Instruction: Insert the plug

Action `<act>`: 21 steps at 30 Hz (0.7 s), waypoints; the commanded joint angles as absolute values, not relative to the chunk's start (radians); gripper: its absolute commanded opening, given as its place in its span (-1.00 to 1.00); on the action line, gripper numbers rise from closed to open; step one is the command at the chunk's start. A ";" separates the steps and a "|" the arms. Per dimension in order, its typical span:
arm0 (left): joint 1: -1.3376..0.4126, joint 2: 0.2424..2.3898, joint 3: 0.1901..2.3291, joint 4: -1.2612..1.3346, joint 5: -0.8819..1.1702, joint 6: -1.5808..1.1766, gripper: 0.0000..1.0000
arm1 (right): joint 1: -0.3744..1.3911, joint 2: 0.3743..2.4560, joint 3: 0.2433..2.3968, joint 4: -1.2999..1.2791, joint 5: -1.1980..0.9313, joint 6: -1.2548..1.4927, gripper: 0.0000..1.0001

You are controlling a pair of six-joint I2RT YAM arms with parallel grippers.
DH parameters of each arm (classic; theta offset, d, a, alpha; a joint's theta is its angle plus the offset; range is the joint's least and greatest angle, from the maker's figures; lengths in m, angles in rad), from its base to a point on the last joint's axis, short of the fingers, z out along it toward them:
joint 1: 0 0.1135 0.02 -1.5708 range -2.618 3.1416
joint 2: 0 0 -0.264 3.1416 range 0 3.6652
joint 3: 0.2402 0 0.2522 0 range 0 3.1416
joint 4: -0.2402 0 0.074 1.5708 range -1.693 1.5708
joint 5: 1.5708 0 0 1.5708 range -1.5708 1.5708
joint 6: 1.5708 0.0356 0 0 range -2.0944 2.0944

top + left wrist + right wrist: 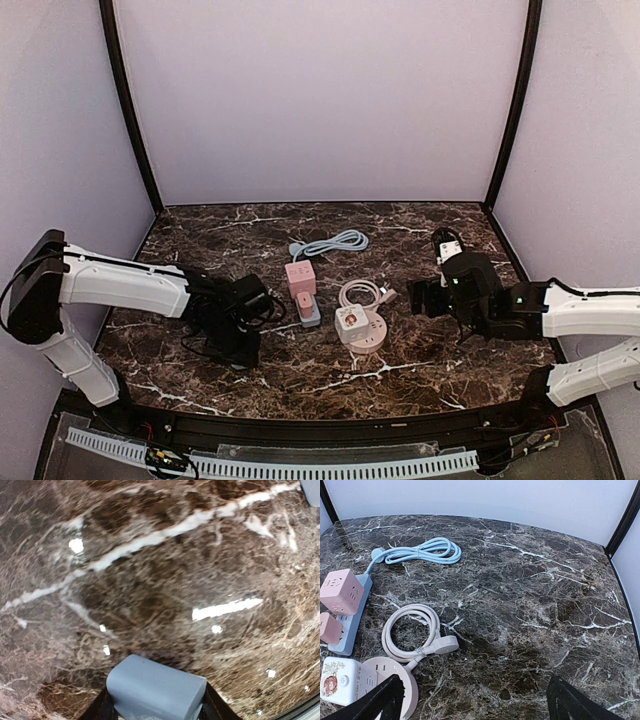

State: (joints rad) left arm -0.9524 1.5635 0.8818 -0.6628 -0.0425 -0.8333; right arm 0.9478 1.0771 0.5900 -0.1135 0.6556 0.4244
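Left gripper (pixel 240 340): low over the worktop (pixel 420 225), left of all the sockets. Its wrist camera shows only marble and a grey-blue block (pixel 156 689) at the bottom edge, held between its jaws.
Blue power strip (pixel 353 616): flat on the worktop at centre-left, with a pink cube adapter (pixel 340 591) seated at its far end. Its blue cord (pixel 422 550) is looped behind it.
Round pink socket (pixel 395 671): just right of the strip's near end, with a white cube (pixel 342 680) sitting on top of it.
Pale cord (pixel 412 609): coiled loosely behind the round socket and tied near the plug end.
Plug (pixel 445 644): the grey-blue block between the left gripper's jaws, touching no socket. It is held.
Handling: probably light and rigid, with smooth plastic that may slip.
Where to hold: across the flat sides of the plug body, behind the prongs, so that it can be pushed straight in.
Right gripper (pixel 425 297): just right of the pale cord and above the worktop. Its jaws are spread wide with nothing between them, and its dark fingers (pixel 570 700) frame the view.
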 commanded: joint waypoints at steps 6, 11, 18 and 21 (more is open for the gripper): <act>-1.046 1.742 1.053 -0.616 0.032 -0.875 0.02 | 0.940 1.036 0.578 -0.113 0.665 0.435 0.97; -1.068 1.790 1.120 -0.593 0.071 -0.879 0.13 | 0.940 1.030 0.578 -0.113 0.652 0.436 0.97; -1.073 1.791 1.178 -0.570 0.113 -0.866 0.50 | 0.940 1.018 0.575 -0.113 0.642 0.436 0.97; -1.075 1.773 1.192 -0.557 0.118 -0.854 0.62 | 0.940 1.015 0.575 -0.114 0.640 0.435 0.97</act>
